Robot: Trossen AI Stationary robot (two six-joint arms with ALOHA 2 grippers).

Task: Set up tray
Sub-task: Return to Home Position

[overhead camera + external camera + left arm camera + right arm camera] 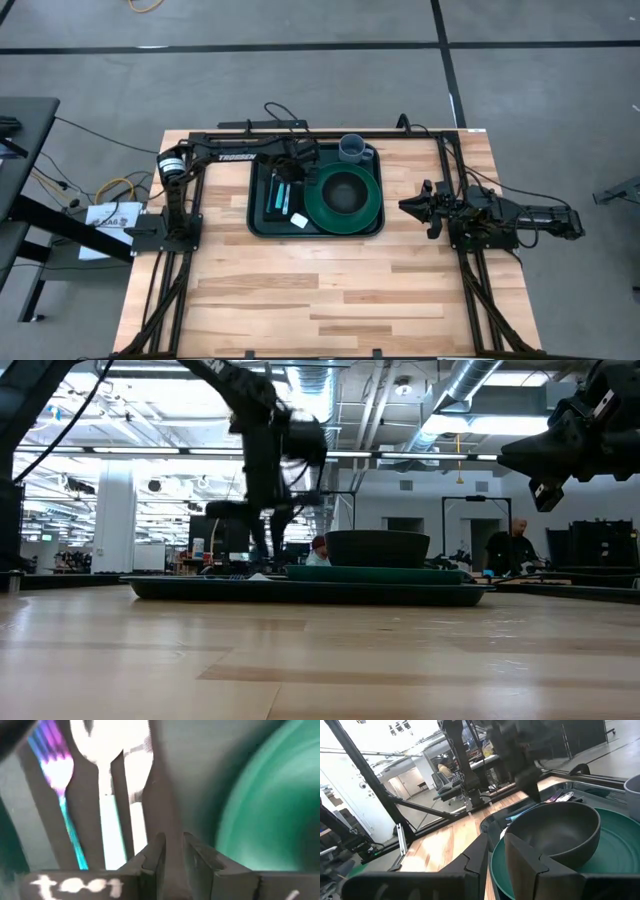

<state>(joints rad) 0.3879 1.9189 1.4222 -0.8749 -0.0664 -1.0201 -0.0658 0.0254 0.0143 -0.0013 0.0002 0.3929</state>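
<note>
Tray (258, 228), dark green with a raised rim, is set flat at the far middle of the pale wooden table (300, 290). On its right part a round green plate (372, 208) is laid, and a dark bowl (345, 190) is seated in it. A grey cup (353, 148) is stood at the far right corner. On the left part a black towel (270, 208) is spread, and on that a fork (57, 770) with a violet-blue sheen and a pale spoon (107, 750) are laid side by side. A third pale piece next to the spoon is too blurred to be named. The table is surrounded by grey floor (300, 90) crossed by dark lines. Beyond it a large hall with ceiling lights and ducts is seen, where a person (515, 545) is stood. The left arm is stretched from the table's left edge across to the tray. The left gripper (173, 845) is held low over the cutlery, fingers drawn nearly together with nothing between them. The right gripper (408, 207) is raised above the table near the tray's right side and pointed toward the plate, likewise closed on nothing.
</note>
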